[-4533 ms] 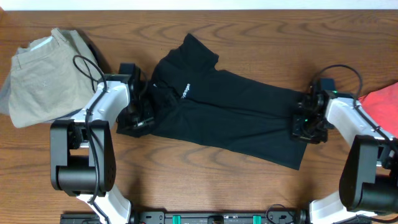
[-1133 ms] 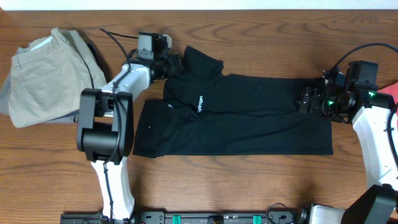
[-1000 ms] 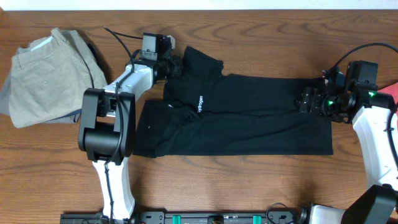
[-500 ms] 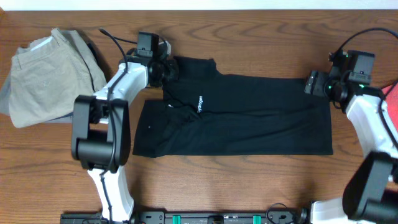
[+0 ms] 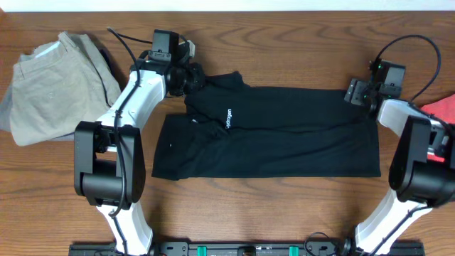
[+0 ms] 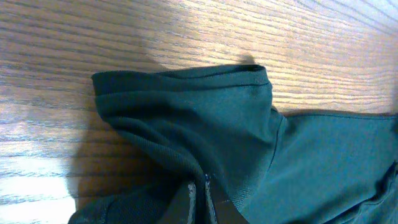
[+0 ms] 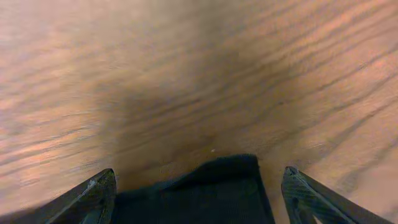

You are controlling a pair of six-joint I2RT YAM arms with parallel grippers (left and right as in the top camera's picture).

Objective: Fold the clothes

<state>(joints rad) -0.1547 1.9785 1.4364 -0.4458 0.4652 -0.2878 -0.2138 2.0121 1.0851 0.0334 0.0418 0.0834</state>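
– Wooden table [image 5: 298,43] all round, a beige fabric bin at far left, a red cloth [image 5: 441,112] at the right edge. Where's our piece?

– The black T-shirt [image 5: 284,135] lies mid-table as a long flat band, collar end towards my left arm. One sleeve [image 6: 186,118] sticks out past the far-left corner.

– And your left gripper [image 5: 190,77]?

– Clenched on that sleeve. On the wrist view the fingers [image 6: 200,198] are pressed together with fabric bunched between them, and the sleeve hangs slightly lifted off the wood.

– Right side?

– My right gripper [image 5: 353,93] is released, jaws spread wide. The shirt's far-right corner [image 7: 205,186] sits between the two fingers but neither touches it.

– So which step?

– I'd call it squaring off: laying the loose sleeve down so the band has straight edges.

– Next move?

– I reckon I lay the sleeve down about where it is and let go. The right needs to drop and pinch its corner. After that, both arms can bring one end over the other. Thin, limp cloth, so I'll go low and slow to avoid dragging the layer beneath.
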